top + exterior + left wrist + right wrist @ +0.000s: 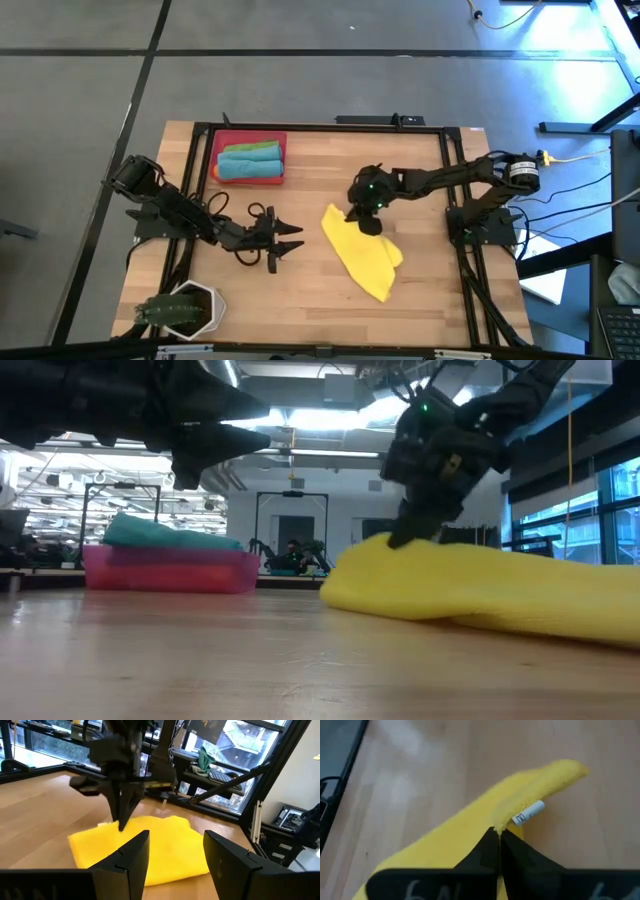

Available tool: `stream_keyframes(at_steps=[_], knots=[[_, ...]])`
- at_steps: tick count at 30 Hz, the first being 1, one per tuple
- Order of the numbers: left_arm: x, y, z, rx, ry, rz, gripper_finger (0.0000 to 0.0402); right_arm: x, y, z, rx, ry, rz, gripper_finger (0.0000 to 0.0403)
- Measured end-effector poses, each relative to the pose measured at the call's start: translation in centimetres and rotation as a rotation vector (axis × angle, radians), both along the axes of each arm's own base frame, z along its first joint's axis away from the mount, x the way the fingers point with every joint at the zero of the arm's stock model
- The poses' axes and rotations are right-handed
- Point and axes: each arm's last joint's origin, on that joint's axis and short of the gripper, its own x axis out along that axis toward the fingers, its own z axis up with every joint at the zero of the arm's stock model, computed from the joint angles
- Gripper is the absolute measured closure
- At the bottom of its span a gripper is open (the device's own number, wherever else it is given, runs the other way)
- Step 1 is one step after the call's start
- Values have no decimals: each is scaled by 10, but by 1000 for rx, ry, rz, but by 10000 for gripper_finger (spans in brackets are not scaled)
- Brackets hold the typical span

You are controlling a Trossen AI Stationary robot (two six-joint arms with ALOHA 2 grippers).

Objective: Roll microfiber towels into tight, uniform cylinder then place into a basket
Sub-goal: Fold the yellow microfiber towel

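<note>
The left pincer [285, 240] hovers with fingers parted and empty over the wooden surface [300, 290], near the shallow red plastic basket [249, 177] holding teal and green rolled towels [248, 160]. Further right, the right pincer [362, 217] pinches tight on the folded yellow microfiber towel's [365, 255] edge, mid-surface.

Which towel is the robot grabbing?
Look at the middle of the wooden table, just right of centre. A floppy yellow towel lies there, pinched at its edge by the right gripper. The other towels sit rolled in the red basket.
</note>
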Motion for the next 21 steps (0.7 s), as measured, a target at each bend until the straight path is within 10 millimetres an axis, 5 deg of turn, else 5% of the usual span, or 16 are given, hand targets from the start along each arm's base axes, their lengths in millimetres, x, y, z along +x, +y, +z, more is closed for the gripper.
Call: stream_keyframes(at_steps=[13,21], knots=[[14,12,-1,20,93,144,227,32,51,44,-324,-253,253,393],[18,29,-7,61,162,161,221,32,71,46,-345,-273,322,393]])
